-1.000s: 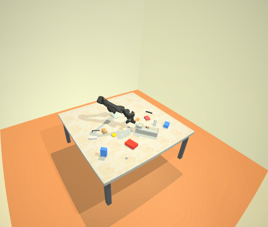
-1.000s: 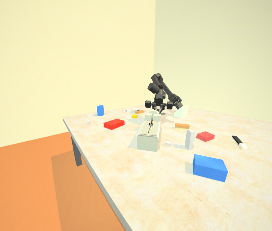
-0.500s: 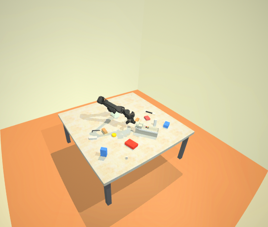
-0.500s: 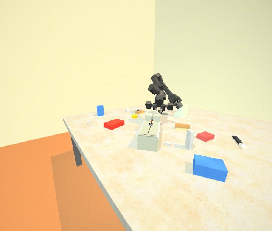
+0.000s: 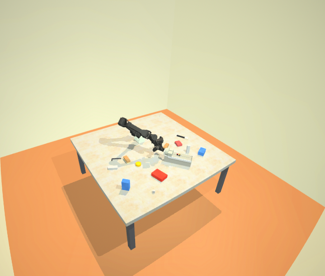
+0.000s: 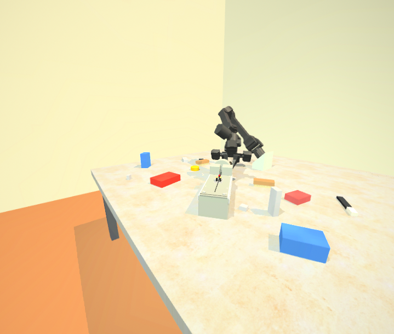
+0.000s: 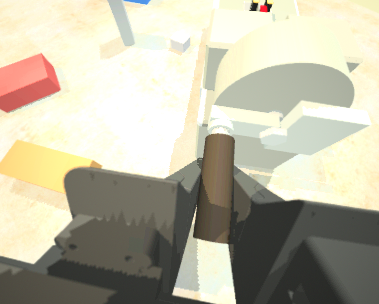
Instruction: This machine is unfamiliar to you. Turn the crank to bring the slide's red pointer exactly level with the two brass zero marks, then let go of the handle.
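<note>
The pale machine stands on the table, with a round drum at the crank end. In the wrist view, the brown crank handle points toward me from the pale crank arm. My gripper is shut on the handle, one finger on each side. In the top and exterior views, the fingers are at the machine's crank end and the handle is hidden or too small to see. The red pointer shows between the two dark, yellow-topped marks, slightly toward the crank side. Exact level is too small to tell.
A red block and a yellow disc lie to one side. On the other side are an orange block, a smaller red block, an upright grey block and a blue block.
</note>
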Robot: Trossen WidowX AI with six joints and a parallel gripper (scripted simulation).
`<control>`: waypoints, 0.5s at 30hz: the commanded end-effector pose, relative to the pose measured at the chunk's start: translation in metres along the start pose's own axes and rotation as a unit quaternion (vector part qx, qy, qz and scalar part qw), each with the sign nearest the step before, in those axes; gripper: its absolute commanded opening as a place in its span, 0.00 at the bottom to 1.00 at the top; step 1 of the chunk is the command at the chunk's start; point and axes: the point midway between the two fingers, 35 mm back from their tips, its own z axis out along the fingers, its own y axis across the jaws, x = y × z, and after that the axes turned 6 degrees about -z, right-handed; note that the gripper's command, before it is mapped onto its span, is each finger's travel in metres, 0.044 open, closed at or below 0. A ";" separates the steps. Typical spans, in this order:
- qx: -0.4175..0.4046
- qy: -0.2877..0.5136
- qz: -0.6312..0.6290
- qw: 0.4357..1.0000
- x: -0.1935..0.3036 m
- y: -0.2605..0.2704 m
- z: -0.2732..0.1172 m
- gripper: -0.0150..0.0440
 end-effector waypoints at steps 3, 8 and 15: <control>-0.004 0.005 0.001 1.000 0.008 0.000 0.008 0.25; -0.003 0.005 0.001 1.000 0.013 -0.002 0.012 0.25; -0.003 0.005 0.000 1.000 0.018 -0.008 0.017 0.25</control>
